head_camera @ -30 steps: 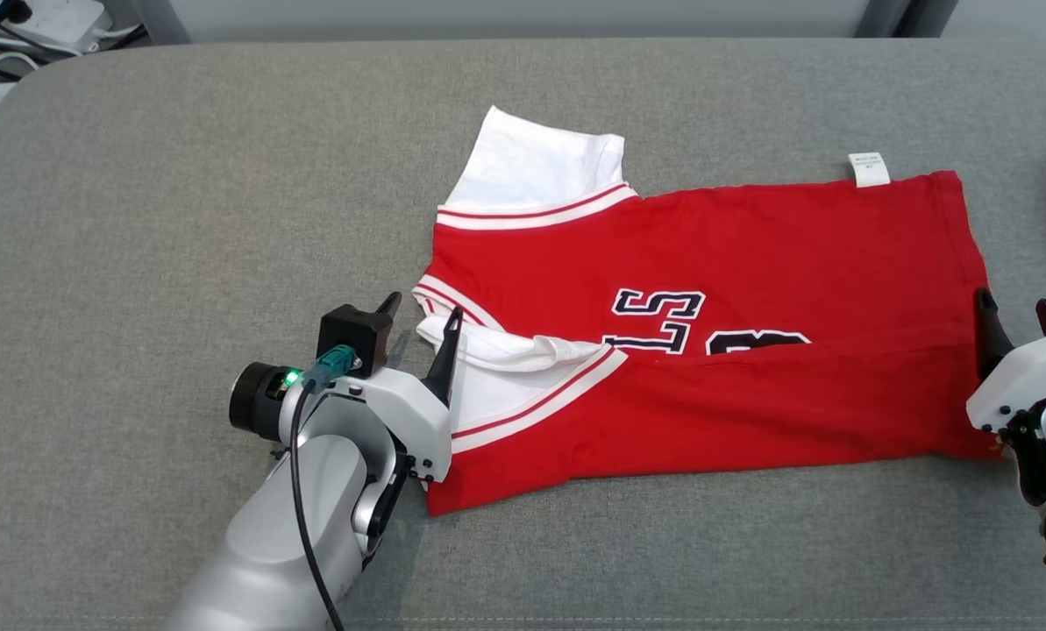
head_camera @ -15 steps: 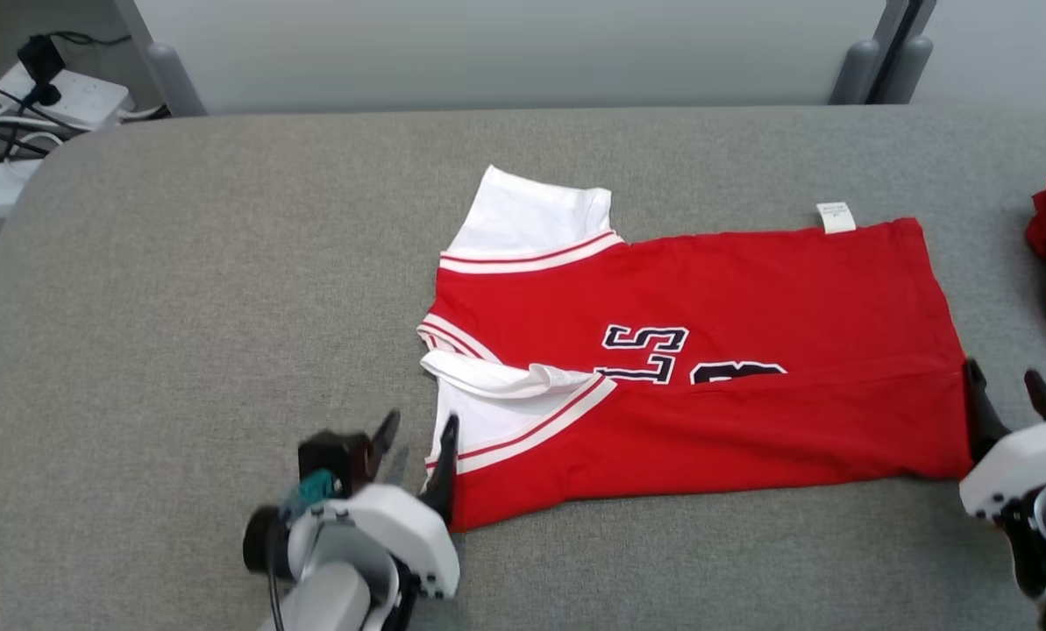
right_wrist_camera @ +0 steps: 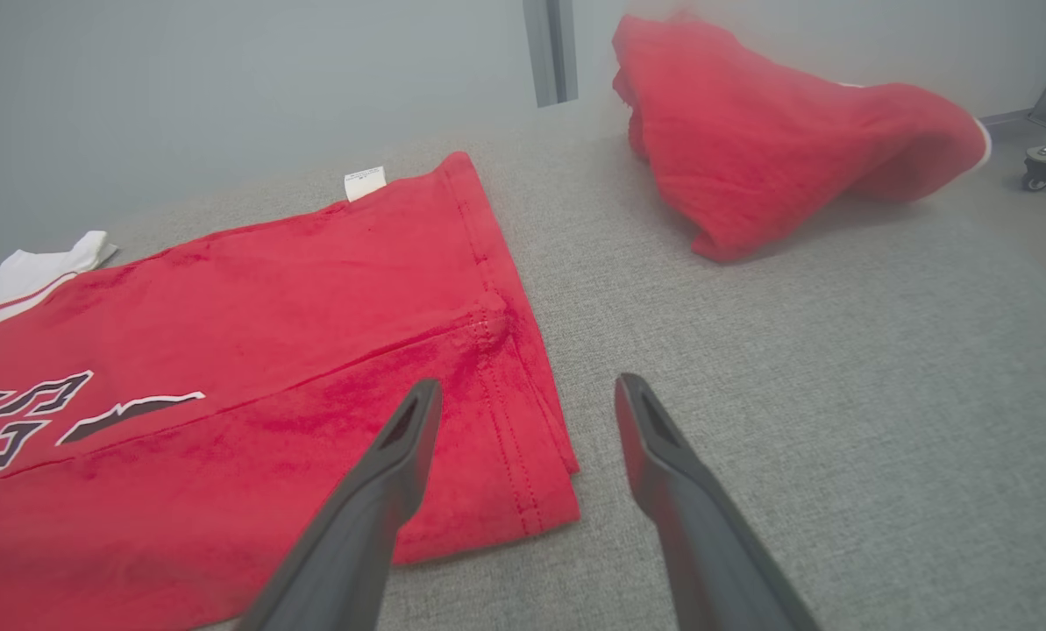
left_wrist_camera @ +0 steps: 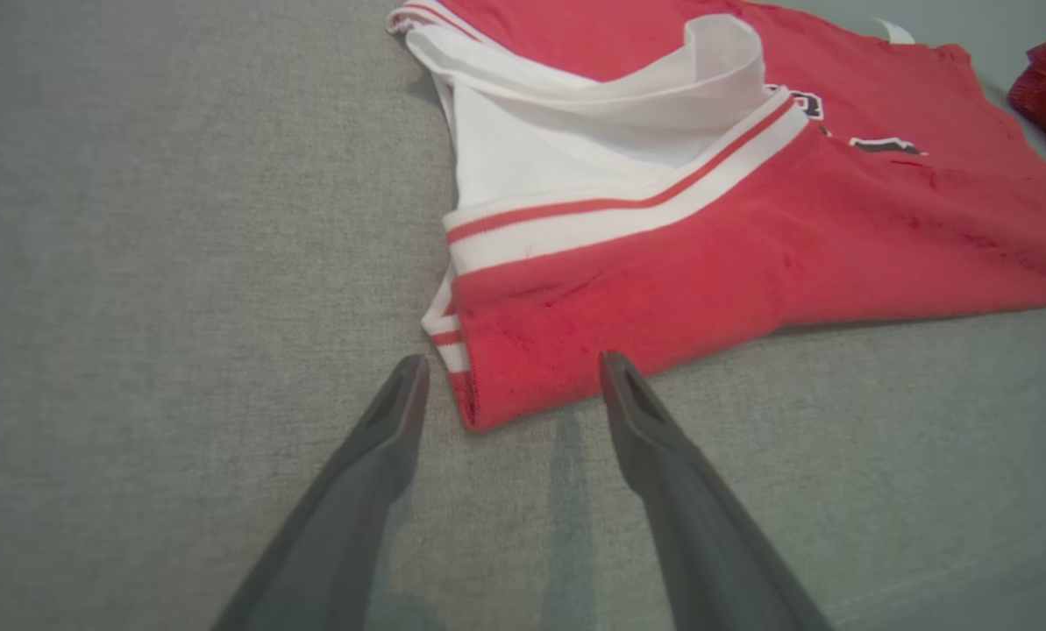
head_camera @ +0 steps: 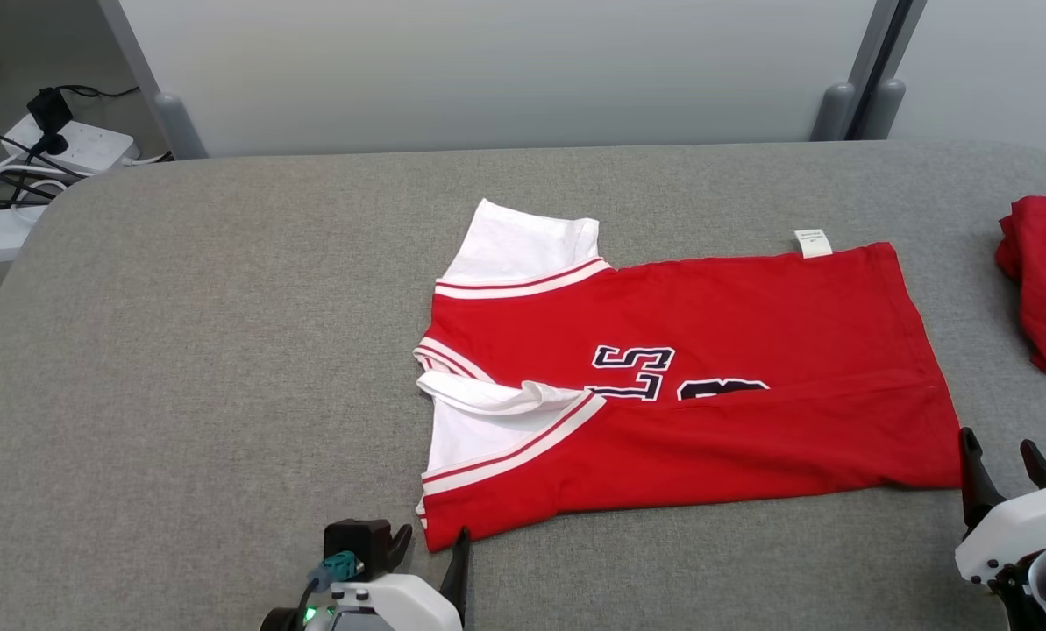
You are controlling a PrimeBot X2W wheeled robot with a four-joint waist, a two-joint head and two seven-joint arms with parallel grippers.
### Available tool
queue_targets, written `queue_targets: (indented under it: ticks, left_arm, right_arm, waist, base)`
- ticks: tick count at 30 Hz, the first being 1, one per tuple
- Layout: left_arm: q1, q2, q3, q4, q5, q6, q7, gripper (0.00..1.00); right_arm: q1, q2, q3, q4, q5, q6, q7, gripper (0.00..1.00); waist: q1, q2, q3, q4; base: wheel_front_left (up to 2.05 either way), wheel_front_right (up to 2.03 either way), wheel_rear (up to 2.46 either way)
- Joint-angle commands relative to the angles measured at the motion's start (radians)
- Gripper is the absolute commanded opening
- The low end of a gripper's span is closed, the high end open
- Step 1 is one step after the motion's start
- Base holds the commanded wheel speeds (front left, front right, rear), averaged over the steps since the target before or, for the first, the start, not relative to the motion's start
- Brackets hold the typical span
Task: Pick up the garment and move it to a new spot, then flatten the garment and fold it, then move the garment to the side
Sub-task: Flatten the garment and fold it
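Main risk imo: the left jaws and right jaws, both wide open and empty at the garment's bottom corners, pinch only the top layer and drag the folded near edge open. The garment [head_camera: 680, 386] — red jersey, white sleeves, dark numbers — lies mostly flat centre-right of the head view on the grey surface [head_camera: 224, 350], lower sleeve rumpled.
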Motion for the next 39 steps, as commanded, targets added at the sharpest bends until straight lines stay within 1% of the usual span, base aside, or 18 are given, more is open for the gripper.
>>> queue_targets:
  ticks: [1, 5, 7, 8, 10, 14, 16, 17, 18, 19, 24, 27, 32, 33, 34, 35, 36, 39]
  left_arm:
    - [-0.012, 0.009, 0.022, -0.014, -0.002, 0.006, 0.000, 1.00]
    - [-0.024, 0.002, 0.004, 0.016, -0.004, -0.011, 0.007, 1.00]
    - [-0.033, -0.003, 0.000, 0.031, -0.008, -0.020, 0.003, 0.93]
    - [-0.039, -0.005, -0.002, 0.039, -0.009, -0.024, 0.000, 0.87]
    - [-0.050, -0.009, -0.006, 0.055, -0.013, -0.035, -0.006, 0.51]
    - [-0.080, -0.015, -0.016, 0.089, -0.010, -0.049, -0.025, 0.39]
    - [-0.097, -0.017, -0.021, 0.106, -0.007, -0.055, -0.033, 0.32]
    - [-0.097, -0.017, -0.021, 0.106, -0.007, -0.055, -0.033, 0.32]
    - [-0.105, -0.018, -0.024, 0.114, -0.003, -0.057, -0.038, 0.15]
    - [-0.113, -0.018, -0.027, 0.122, -0.001, -0.059, -0.043, 0.00]
    - [-0.140, -0.018, -0.038, 0.149, 0.008, -0.066, -0.048, 0.00]
    - [-0.143, -0.008, -0.043, 0.153, 0.012, -0.067, -0.045, 0.00]
    - [-0.143, 0.014, -0.053, 0.133, 0.019, -0.061, -0.034, 0.00]
    - [-0.144, 0.019, -0.055, 0.124, 0.020, -0.059, -0.029, 0.00]
    - [-0.144, 0.021, -0.056, 0.119, 0.021, -0.058, -0.026, 0.00]
    - [-0.144, 0.023, -0.058, 0.114, 0.021, -0.056, -0.023, 0.00]
    - [-0.144, 0.026, -0.059, 0.109, 0.021, -0.054, -0.021, 0.00]
    - [-0.141, 0.032, -0.061, 0.092, 0.023, -0.046, -0.016, 0.00]
  right_arm:
    - [0.006, -0.013, 0.018, -0.017, -0.015, 0.003, -0.014, 1.00]
    - [0.005, -0.010, 0.025, -0.014, -0.013, 0.003, -0.008, 1.00]
    - [0.000, -0.011, 0.028, -0.016, -0.011, 0.003, -0.005, 1.00]
    - [-0.002, -0.012, 0.029, -0.018, -0.009, 0.003, -0.004, 1.00]
    - [-0.006, -0.016, 0.032, -0.020, -0.005, 0.003, 0.000, 1.00]
    - [-0.017, -0.021, 0.044, -0.022, 0.006, 0.003, 0.013, 1.00]
    - [-0.022, -0.023, 0.050, -0.018, 0.012, 0.003, 0.019, 1.00]
    - [-0.022, -0.023, 0.050, -0.018, 0.012, 0.003, 0.019, 1.00]
    - [-0.025, -0.024, 0.054, -0.016, 0.015, 0.003, 0.021, 1.00]
    - [-0.027, -0.024, 0.057, -0.014, 0.018, 0.003, 0.023, 1.00]
    - [-0.036, -0.027, 0.064, 0.006, 0.041, 0.003, 0.029, 1.00]
    - [-0.047, -0.027, 0.068, 0.025, 0.060, 0.003, 0.030, 1.00]
    - [-0.074, -0.022, 0.079, 0.096, 0.101, 0.003, 0.049, 1.00]
    - [-0.082, -0.019, 0.085, 0.119, 0.113, 0.003, 0.052, 0.77]
    - [-0.086, -0.018, 0.088, 0.128, 0.117, 0.003, 0.051, 0.43]
    - [-0.089, -0.017, 0.092, 0.137, 0.122, 0.003, 0.050, 0.16]
    - [-0.092, -0.016, 0.096, 0.143, 0.126, 0.003, 0.048, 0.00]
    - [-0.089, -0.016, 0.112, 0.156, 0.136, 0.003, 0.039, 0.00]
  waist:
    - [0.0000, 0.0000, 0.000, -0.002]
    - [0.0000, 0.0000, 0.009, -0.004]
    - [0.0000, 0.0000, 0.016, -0.004]
    - [0.0000, 0.0000, 0.021, -0.003]
    - [0.0000, 0.0000, 0.029, -0.002]
    - [0.0000, 0.0000, 0.047, 0.002]
    - [0.0000, 0.0000, 0.053, 0.005]
    - [0.0000, 0.0000, 0.053, 0.005]
    - [0.0000, 0.0000, 0.056, 0.007]
    - [0.0000, 0.0000, 0.059, 0.009]
    - [0.0000, 0.0000, 0.067, 0.017]
    - [0.0000, 0.0000, 0.073, 0.020]
    - [0.0000, 0.0000, 0.084, 0.034]
    - [0.0000, 0.0000, 0.087, 0.040]
    - [0.0000, 0.0000, 0.088, 0.042]
    - [0.0000, 0.0000, 0.088, 0.044]
    - [0.0000, 0.0000, 0.088, 0.046]
    - [0.0000, 0.0000, 0.084, 0.047]
  base:
    - [0.00, 0.00, 0.00]
    - [0.00, 0.00, 0.00]
    - [0.00, 0.00, 0.00]
    - [0.00, 0.00, 0.00]
    - [0.00, 0.00, 0.00]
    - [0.00, 0.00, 0.00]
    - [0.00, 0.00, 0.00]
    - [0.00, 0.00, 0.00]
    - [0.00, 0.00, 0.00]
    - [0.00, 0.00, 0.00]
    - [0.00, 0.00, 0.00]
    - [0.00, 0.00, 0.00]
    - [0.00, 0.00, 0.00]
    - [0.00, 0.00, 0.00]
    - [0.00, 0.00, 0.00]
    - [0.00, 0.00, 0.00]
    - [0.00, 0.00, 0.00]
    - [0.00, 0.00, 0.00]
